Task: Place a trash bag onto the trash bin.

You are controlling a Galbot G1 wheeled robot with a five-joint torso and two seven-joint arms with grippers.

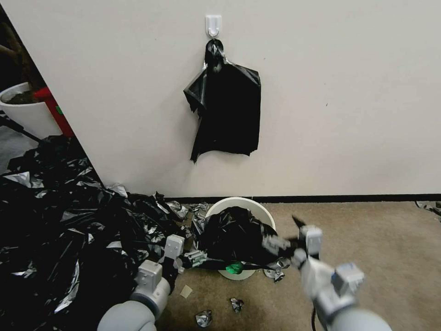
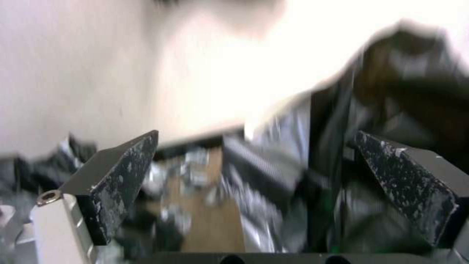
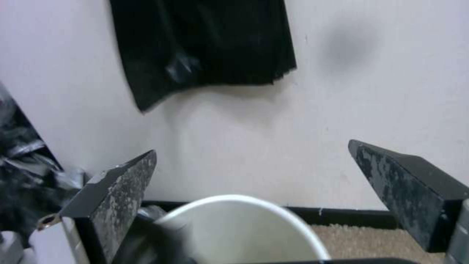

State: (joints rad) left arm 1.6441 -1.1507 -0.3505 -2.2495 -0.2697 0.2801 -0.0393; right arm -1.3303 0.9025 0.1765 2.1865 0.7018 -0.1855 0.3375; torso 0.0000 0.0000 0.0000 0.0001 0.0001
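Observation:
The cream-white trash bin [image 1: 257, 209] stands on the carpet by the wall. A glossy black trash bag [image 1: 232, 234] is bunched over its mouth and near side, and the far rim is bare. My left gripper [image 1: 195, 257] is low at the bin's left side, open, with the bag [image 2: 391, 110] blurred just beyond its fingers [image 2: 122, 176]. My right gripper [image 1: 281, 242] is at the bin's right edge, also open and holding nothing. Through the right wrist view the bin's white rim [image 3: 293, 220] curves between the fingers [image 3: 117, 190].
A huge mass of black plastic sheeting [image 1: 59, 230] covers the floor on the left. A sheaf of black bags [image 1: 227, 110] hangs from a wall hook [image 1: 213, 25]. A white pot with soil [image 1: 23, 110] stands far left. Scraps [image 1: 236, 304] litter the carpet; open carpet [image 1: 376, 230] lies right.

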